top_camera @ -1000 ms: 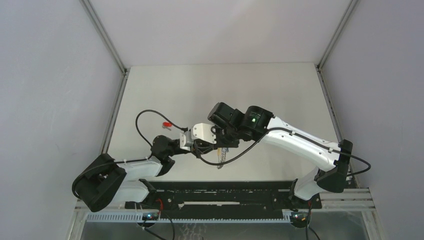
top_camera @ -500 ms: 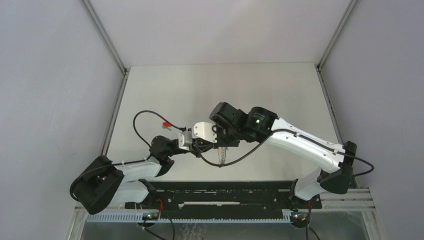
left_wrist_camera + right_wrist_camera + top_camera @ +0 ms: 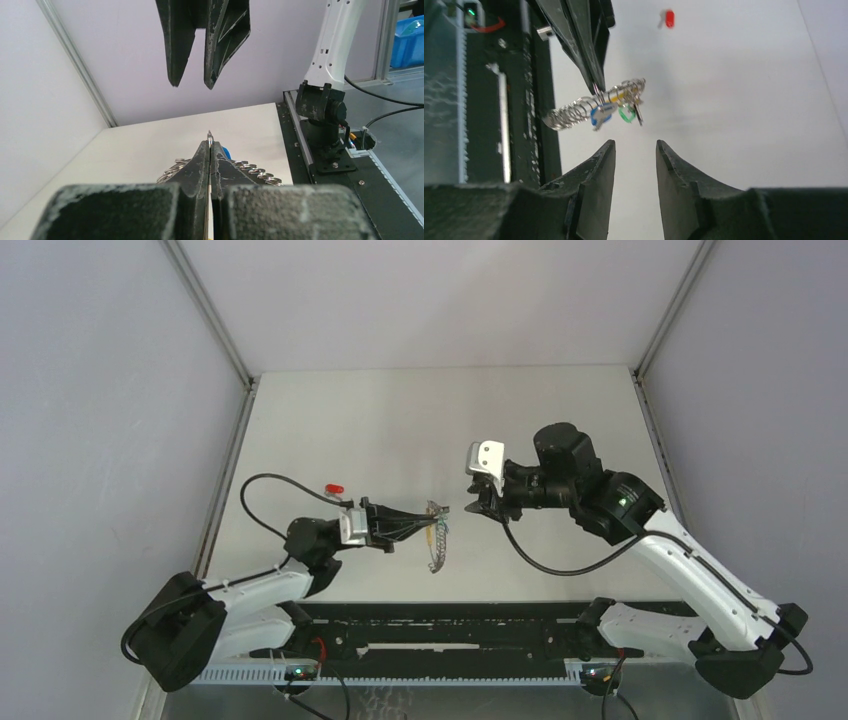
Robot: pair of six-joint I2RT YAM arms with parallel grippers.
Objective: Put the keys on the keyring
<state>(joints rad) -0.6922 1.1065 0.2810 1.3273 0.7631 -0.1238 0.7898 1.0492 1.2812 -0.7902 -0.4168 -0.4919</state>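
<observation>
Since a second earlier, the right gripper had let go and drawn back toward the right edge of the white desk. Its jaws stood partly apart and held nothing. The left gripper was pressed fully together on the small thin metal keyring with its yellow tab and loop of silvery coiled wire. It held the keyring in the air above the desk, toward the near edge and left of centre.

In the right wrist view, the tiny silver key with the blue plastic head hung from the keyring, apparently threaded already. Beside it hung a green piece I could not identify. The tiny silver key with the red plastic head lay loose near the desk's left edge.

Even so, the blue key was still the step in hand, and the right gripper would have to go back to it. Any reach risked knocking the held keyring.
</observation>
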